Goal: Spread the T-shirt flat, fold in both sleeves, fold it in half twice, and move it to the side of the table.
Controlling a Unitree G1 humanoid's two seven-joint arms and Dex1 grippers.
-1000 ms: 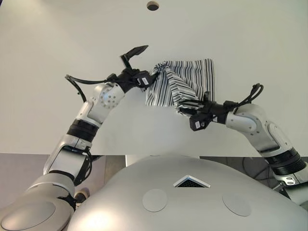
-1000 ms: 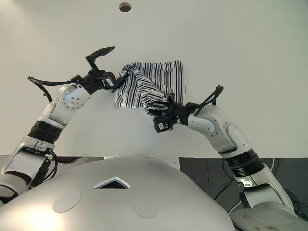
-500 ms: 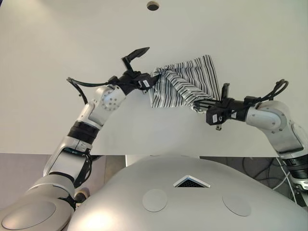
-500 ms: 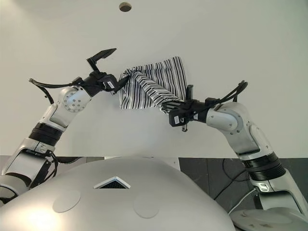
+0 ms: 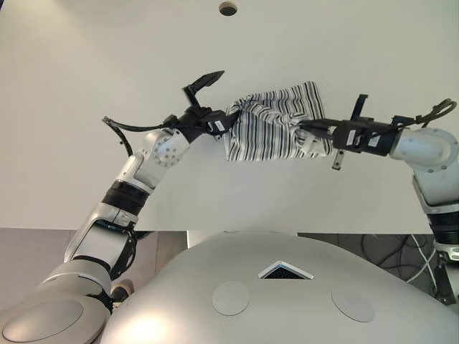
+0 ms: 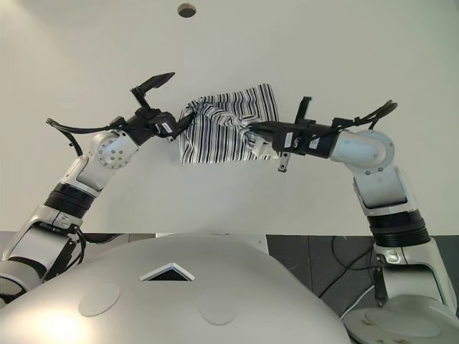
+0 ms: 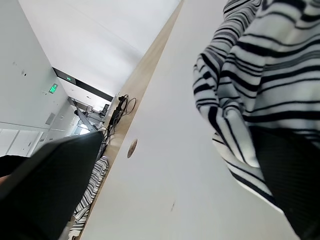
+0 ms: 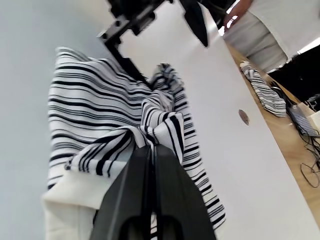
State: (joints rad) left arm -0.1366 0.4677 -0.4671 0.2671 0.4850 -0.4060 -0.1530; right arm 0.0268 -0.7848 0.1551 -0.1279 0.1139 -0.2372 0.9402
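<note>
Right hand (image 5: 305, 127) pinches the bunched T-shirt (image 5: 267, 135); left hand (image 5: 221, 97) gapes open at its other edge.

The T-shirt (image 5: 269, 129) is white with thin black stripes, and it is nowhere near flat. It sits bunched into a crumpled, roughly rectangular bundle out on the white bench (image 5: 86, 43). Across its lower part the stripes run straight up and down, and that lower edge looks to be resting on the surface. Higher up, the cloth is gathered in rumpled folds with the stripes slanting. Its right side is drawn into a tight pucker, pinched between the closed fingers of the right end effector (image 5: 303, 127), with plain white fabric showing beside the pinch. The left corner is pulled to a twisted point at the left end effector (image 5: 221, 99) and drapes over its lower finger, while the upper finger stands clear above.
</note>
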